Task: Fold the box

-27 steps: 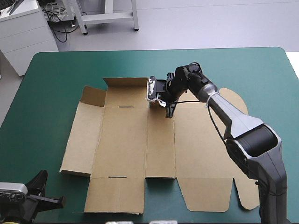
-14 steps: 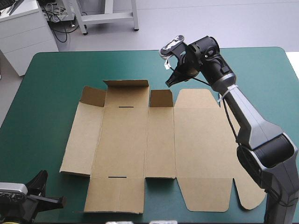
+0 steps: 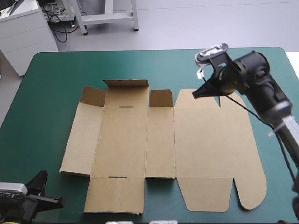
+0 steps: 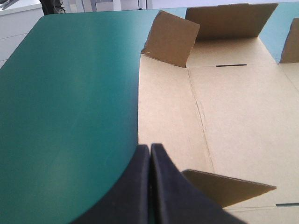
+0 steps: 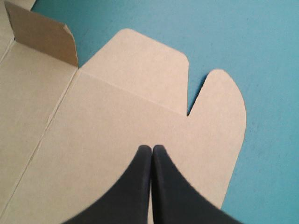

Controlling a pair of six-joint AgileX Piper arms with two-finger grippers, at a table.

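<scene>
The brown box [image 3: 159, 144] lies as a flat cut sheet in the middle of the teal-green table. Three flaps on its far side stand raised: a corner flap [image 3: 92, 96], a wide one [image 3: 126, 87] and a small one [image 3: 161, 98]. My right gripper [image 3: 196, 95] is shut and empty, hovering above the sheet's far right part, near its rounded tabs [image 5: 219, 98]. In the right wrist view the right gripper [image 5: 152, 148] points down at the sheet [image 5: 117, 116]. My left gripper [image 3: 61, 201] is shut by the table's near left corner, and its fingers [image 4: 150, 148] end just short of the box's left edge [image 4: 168, 121].
Bare teal-green cover [image 3: 46, 93] runs left of the box and along the far edge. A near-left flap [image 4: 233, 186] stands slightly raised close beside my left gripper. A white cabinet [image 3: 23, 32] stands beyond the table's far left corner.
My right gripper left the small far flap, rose and swung right over the sheet's far right part, shutting on the way. The flap stays raised. The left arm has not moved.
</scene>
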